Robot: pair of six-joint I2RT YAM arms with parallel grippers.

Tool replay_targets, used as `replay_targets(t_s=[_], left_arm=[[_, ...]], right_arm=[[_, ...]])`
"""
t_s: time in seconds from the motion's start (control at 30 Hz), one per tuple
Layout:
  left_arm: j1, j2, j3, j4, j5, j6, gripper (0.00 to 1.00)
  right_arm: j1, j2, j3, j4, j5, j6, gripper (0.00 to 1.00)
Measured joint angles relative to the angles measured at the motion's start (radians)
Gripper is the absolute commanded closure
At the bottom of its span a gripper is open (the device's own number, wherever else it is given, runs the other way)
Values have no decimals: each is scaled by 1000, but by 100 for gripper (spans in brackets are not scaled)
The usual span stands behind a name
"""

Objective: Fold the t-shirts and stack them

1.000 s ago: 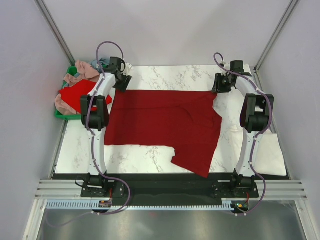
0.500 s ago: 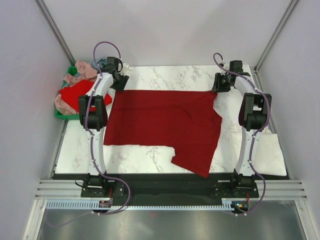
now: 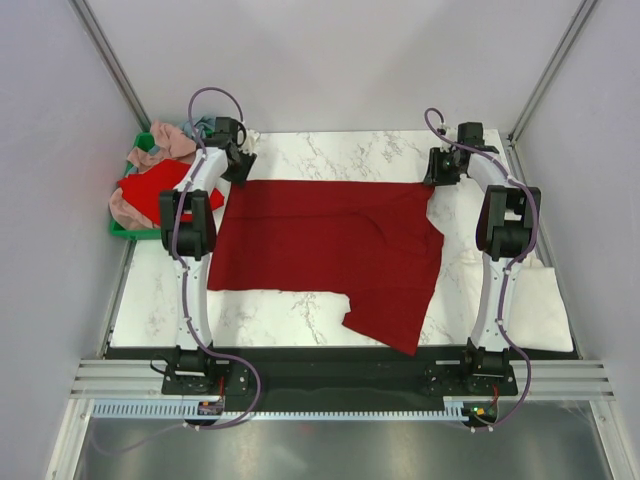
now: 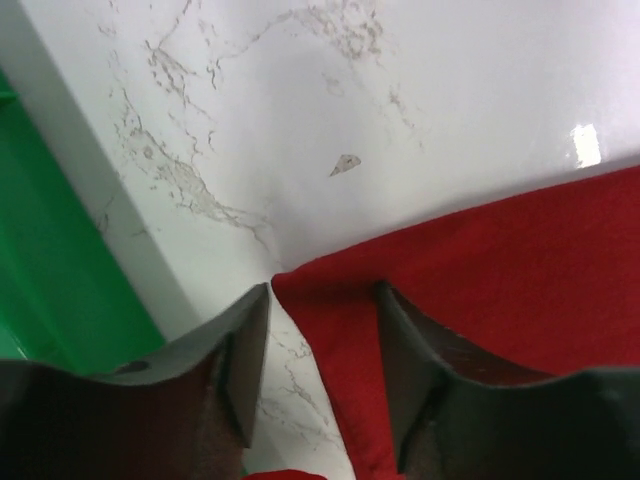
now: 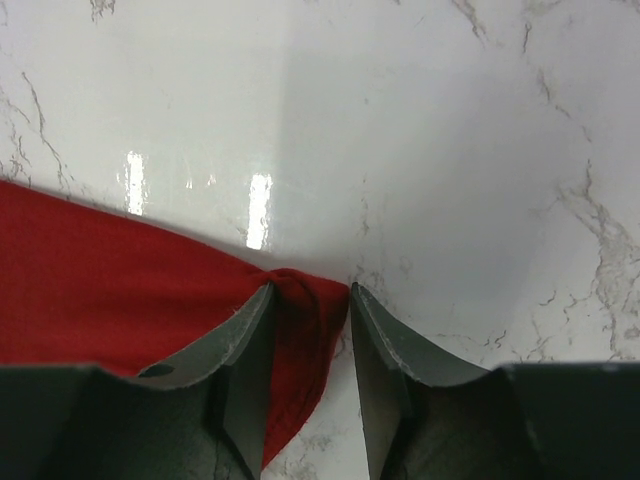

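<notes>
Across the middle of the marble table (image 3: pixel 330 150) the dark crimson t-shirt (image 3: pixel 330 250) lies spread nearly flat, its far edge running straight between the two arms and one flap hanging toward the lower right of the top view. At the cloth's upper-left corner the left gripper (image 4: pixel 322 295) stands with its jaws apart, the pointed corner lying between them on the marble but not pinched. At the upper-right corner the right gripper (image 5: pixel 308 292) has its jaws closing in on a small bunched pucker of the red cloth, not yet a hold on that corner. No fold is visible in this shirt, so it appears to be at the grasping step before its first fold. Up in the left corner of the top view the green crate (image 3: pixel 120 228) holds a heap of other t-shirts (image 3: pixel 150 190), bright red, pink and a bit of blue, all unfolded. A pale folded cloth (image 3: pixel 545 300) rests at the table's right edge, possibly the start of a stack. Most of the work seems left.
</notes>
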Motion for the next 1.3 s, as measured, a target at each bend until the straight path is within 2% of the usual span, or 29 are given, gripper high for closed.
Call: replay_targets(t_s=[0.13, 0.17, 0.27, 0.33, 0.37, 0.4, 0.73, 0.87, 1.0, 1.3], left_arm=[[0, 8, 8, 1, 18, 0, 60], [0, 8, 9, 1, 20, 0, 65], [0, 9, 9, 1, 28, 0, 70], [0, 10, 9, 1, 34, -1, 94], [0, 12, 10, 2, 35, -3, 98], [0, 15, 12, 5, 34, 0, 98], [2, 18, 29, 23, 11, -1, 98], [2, -21, 40, 23, 19, -14, 98], [2, -139, 40, 23, 42, -47, 98], [3, -556, -23, 54, 97, -94, 98]], right_arm=[[0, 0, 0, -4, 0, -12, 68], [1, 0, 0, -4, -1, -16, 74], [10, 0, 0, -6, 0, -28, 83], [17, 0, 0, -6, 1, -37, 93], [21, 0, 0, -6, 5, -42, 97], [24, 0, 0, -5, 9, -44, 100], [37, 8, 97, -14, 53, -74, 100], [28, -52, 111, -11, 53, -82, 100], [23, -171, 108, -13, 52, -89, 100], [5, -522, 37, 10, 41, -103, 100]])
